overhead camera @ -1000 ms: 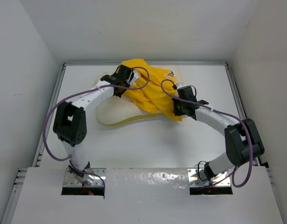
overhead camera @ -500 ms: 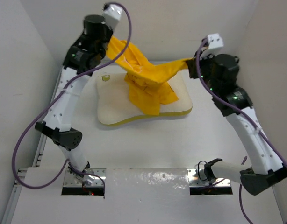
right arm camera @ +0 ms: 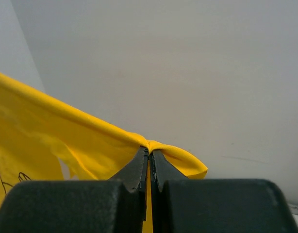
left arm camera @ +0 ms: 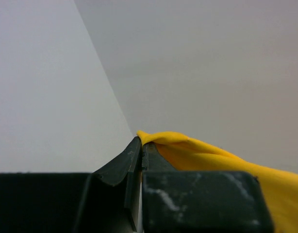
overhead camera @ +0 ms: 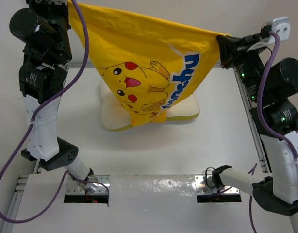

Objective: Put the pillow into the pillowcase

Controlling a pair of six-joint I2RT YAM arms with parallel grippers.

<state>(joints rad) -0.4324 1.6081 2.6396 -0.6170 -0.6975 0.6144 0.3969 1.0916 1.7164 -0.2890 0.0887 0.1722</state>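
The yellow pillowcase (overhead camera: 149,63) hangs spread wide in the air, its Pikachu print and blue lettering facing the top camera. My left gripper (overhead camera: 70,6) is shut on its upper left corner, high at the back left. My right gripper (overhead camera: 221,41) is shut on the upper right corner. The lower tip of the cloth dangles onto the cream pillow (overhead camera: 109,115), which lies flat on the table and is mostly hidden behind the cloth. In the left wrist view, the left gripper (left arm camera: 140,141) pinches a yellow fold of pillowcase (left arm camera: 212,158). In the right wrist view, the right gripper (right arm camera: 149,151) nips the pillowcase (right arm camera: 66,133) hem.
The white table (overhead camera: 163,150) is boxed in by white walls at the left, back and right. Metal rails (overhead camera: 249,116) run along its sides. Both arms stand tall, with purple cables (overhead camera: 83,53) looping off them. The arm bases (overhead camera: 86,187) sit at the near edge.
Both arms have risen and spread apart, lifting the crumpled pillowcase off the pillow and pulling it out taut so that the print shows. The pillow has stayed put.
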